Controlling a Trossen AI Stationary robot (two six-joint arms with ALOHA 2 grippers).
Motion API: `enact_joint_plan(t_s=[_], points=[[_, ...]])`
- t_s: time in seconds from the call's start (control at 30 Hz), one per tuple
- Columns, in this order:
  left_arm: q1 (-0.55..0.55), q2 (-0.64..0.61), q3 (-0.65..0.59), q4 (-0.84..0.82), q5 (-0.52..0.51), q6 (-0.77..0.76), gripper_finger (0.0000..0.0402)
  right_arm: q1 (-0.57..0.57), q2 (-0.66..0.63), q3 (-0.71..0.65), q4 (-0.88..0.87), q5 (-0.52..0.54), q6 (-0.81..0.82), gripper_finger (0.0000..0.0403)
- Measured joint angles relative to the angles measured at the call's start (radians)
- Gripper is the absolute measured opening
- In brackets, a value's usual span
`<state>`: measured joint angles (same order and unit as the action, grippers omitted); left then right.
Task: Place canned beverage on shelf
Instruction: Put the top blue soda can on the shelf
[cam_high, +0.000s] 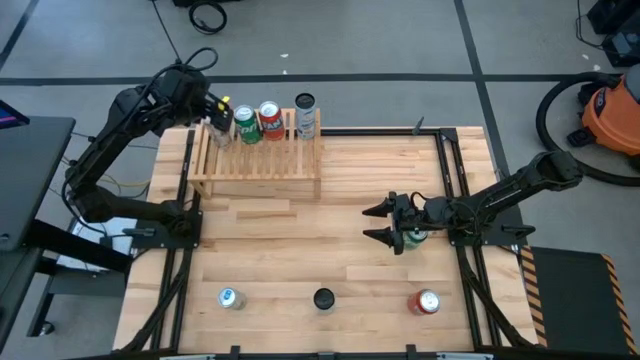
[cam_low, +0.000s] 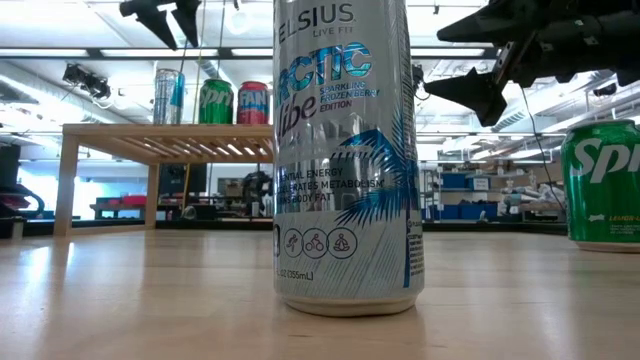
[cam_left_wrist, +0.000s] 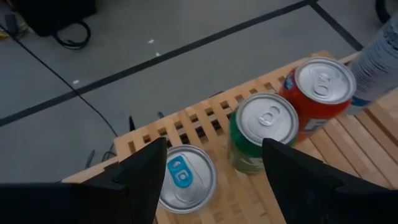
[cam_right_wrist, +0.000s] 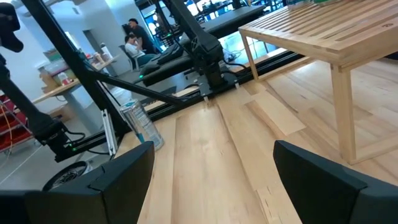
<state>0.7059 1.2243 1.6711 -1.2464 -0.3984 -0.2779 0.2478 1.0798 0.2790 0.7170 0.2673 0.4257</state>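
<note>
Closest to the low camera stands a tall silver can (cam_low: 345, 155), upright on the table (cam_low: 150, 300), with a green can (cam_low: 604, 182) off at the edge. Behind them the shelf (cam_low: 165, 142) carries three cans in this view: silver-blue (cam_low: 168, 96), green (cam_low: 215, 101) and red (cam_low: 253, 102). Dark fingers hang above the shelf's end, and another gripper hovers high on the other side.

From above, the left gripper (cam_high: 219, 112) is over the shelf's (cam_high: 256, 165) far end, right above the silver-blue can, with green, red and a pale tall can (cam_high: 306, 115) lined up beside it. The right gripper (cam_high: 383, 224) hovers over the table, fingers spread, holding nothing; a green can (cam_high: 414, 238) shows under its wrist. Near the front edge, well away from both grippers, stand a silver can (cam_high: 230, 298), a dark-topped can (cam_high: 323, 298) and a red can (cam_high: 426, 302).

The left wrist view shows its fingers (cam_left_wrist: 146, 177) parted, above the silver-blue can (cam_left_wrist: 186, 178), which sits on the slats; they look clear of it, so I judge it just set down.

The right wrist view shows spread fingers (cam_right_wrist: 127, 168) with bare table between them, the shelf's leg beyond.

Four cans look shelved; four more on the table are left to go.
</note>
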Motion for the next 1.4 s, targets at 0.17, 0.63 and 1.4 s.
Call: enact_joint_plan(t_s=[0.17,0.63,1.4], points=[[0.0,0.0,0.0,-0.003,0.036,0.0,0.0263,0.0,0.0,0.0,0.0,0.0,-0.001,0.0339],[-0.016,0.0,0.0,-0.058,0.04,-0.026,0.0263,0.0,0.0,0.0,0.0,0.0,-0.002,0.0339],[0.067,0.063,-0.003,-0.082,0.062,-0.057,0.0353,0.0,0.0,0.0,0.0,0.0,-0.002,0.0339]])
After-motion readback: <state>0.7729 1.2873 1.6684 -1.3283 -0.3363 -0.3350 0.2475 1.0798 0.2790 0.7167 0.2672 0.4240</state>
